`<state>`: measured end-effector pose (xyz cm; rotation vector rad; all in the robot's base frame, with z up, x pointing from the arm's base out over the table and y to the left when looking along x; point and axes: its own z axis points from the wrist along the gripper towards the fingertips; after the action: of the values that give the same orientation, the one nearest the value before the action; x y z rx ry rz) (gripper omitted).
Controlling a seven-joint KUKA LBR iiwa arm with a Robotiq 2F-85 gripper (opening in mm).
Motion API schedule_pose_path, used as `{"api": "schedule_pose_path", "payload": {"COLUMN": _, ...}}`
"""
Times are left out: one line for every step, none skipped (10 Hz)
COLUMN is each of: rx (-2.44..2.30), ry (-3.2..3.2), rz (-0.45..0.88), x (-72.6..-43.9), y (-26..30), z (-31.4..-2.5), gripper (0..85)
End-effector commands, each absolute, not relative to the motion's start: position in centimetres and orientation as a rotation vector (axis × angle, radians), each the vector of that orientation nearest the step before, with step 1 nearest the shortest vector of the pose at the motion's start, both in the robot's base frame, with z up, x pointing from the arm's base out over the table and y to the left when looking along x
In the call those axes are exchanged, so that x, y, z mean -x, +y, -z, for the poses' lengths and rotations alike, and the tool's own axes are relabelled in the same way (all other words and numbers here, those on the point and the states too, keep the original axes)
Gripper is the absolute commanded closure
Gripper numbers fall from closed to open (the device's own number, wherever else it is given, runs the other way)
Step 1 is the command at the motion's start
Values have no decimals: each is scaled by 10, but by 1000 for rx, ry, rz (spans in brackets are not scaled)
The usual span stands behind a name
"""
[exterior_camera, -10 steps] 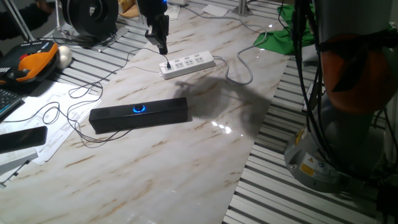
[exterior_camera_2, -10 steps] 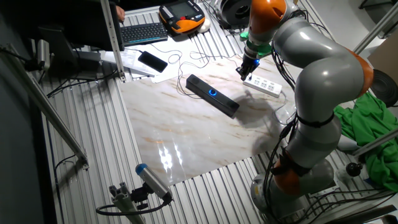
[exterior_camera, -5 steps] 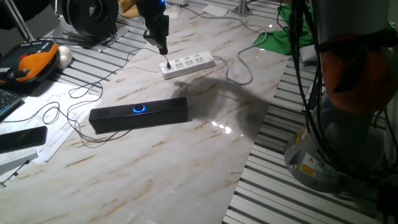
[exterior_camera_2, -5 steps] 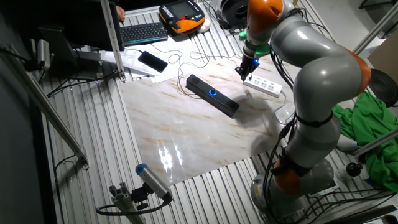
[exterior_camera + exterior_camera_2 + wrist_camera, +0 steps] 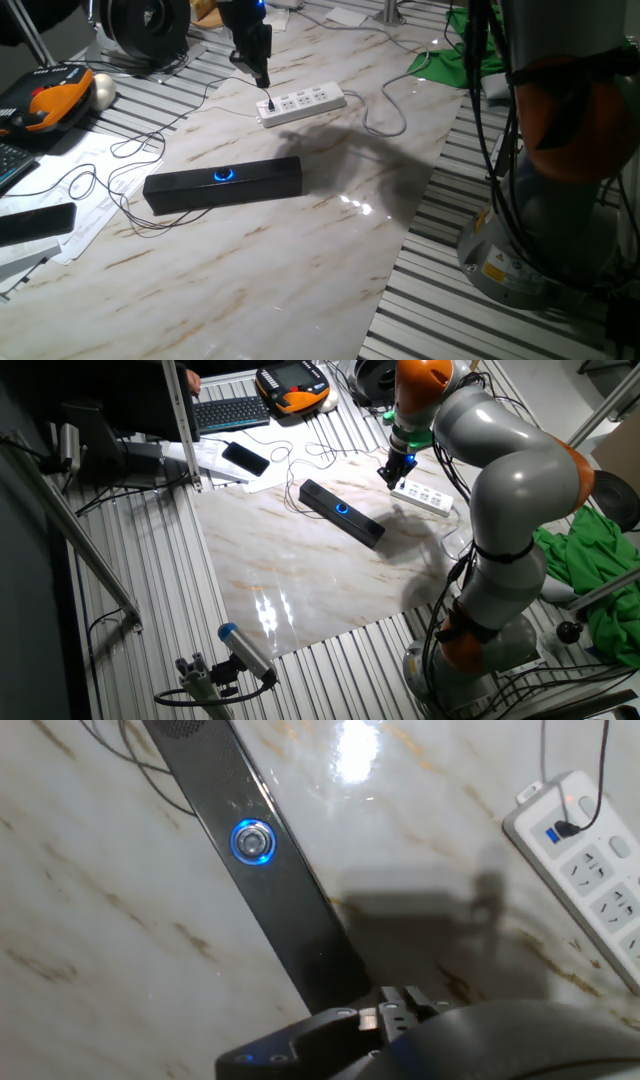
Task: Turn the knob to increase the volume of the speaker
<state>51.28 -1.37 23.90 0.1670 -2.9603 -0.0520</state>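
The speaker [image 5: 222,185] is a long black bar lying on the marble table, and it also shows in the other fixed view [image 5: 342,513] and the hand view [image 5: 270,880]. The knob [image 5: 222,176] glows blue at the middle of its front, and I see it in the other fixed view [image 5: 343,510] and the hand view [image 5: 252,841] too. My gripper [image 5: 262,78] hangs high in the air by the speaker's right end, well apart from the knob. Its fingers look pressed together and hold nothing. In the other fixed view the gripper [image 5: 385,480] is to the right of the speaker.
A white power strip [image 5: 303,103] with a black plug lies behind the speaker, and shows in the hand view [image 5: 590,860]. Thin black cables [image 5: 130,150] loop at the left. A black slab [image 5: 35,222], papers and an orange pendant [image 5: 55,100] sit at the left edge.
My gripper has not moved, staying high by the speaker's right end. The speaker has not moved.
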Motion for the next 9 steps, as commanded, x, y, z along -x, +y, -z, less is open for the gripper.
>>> {"api": "schedule_pose_path", "payload": {"rx": -148, "ry": -2958, "rz": 31, "x": -513, "y": -14, "z": -239, "gripper": 510}}
{"api": "schedule_pose_path", "payload": {"rx": -119, "ry": -2944, "rz": 20, "x": -519, "y": 0, "z": -242, "gripper": 510}}
{"api": "schedule_pose_path", "payload": {"rx": -100, "ry": -2934, "rz": 32, "x": -523, "y": 13, "z": -244, "gripper": 510}}
{"api": "schedule_pose_path", "payload": {"rx": -119, "ry": -2947, "rz": 18, "x": -526, "y": 28, "z": -243, "gripper": 510}}
{"api": "schedule_pose_path", "payload": {"rx": -148, "ry": -2936, "rz": 19, "x": -530, "y": 40, "z": -242, "gripper": 510}}
{"api": "schedule_pose_path", "payload": {"rx": -202, "ry": -2925, "rz": 9, "x": -535, "y": 51, "z": -239, "gripper": 510}}
{"api": "schedule_pose_path", "payload": {"rx": -243, "ry": -2919, "rz": -2, "x": -539, "y": 60, "z": -234, "gripper": 510}}
{"api": "schedule_pose_path", "payload": {"rx": -259, "ry": -2921, "rz": 6, "x": -541, "y": 66, "z": -228, "gripper": 510}}
{"api": "schedule_pose_path", "payload": {"rx": -296, "ry": -2916, "rz": 2, "x": -543, "y": 73, "z": -220, "gripper": 510}}
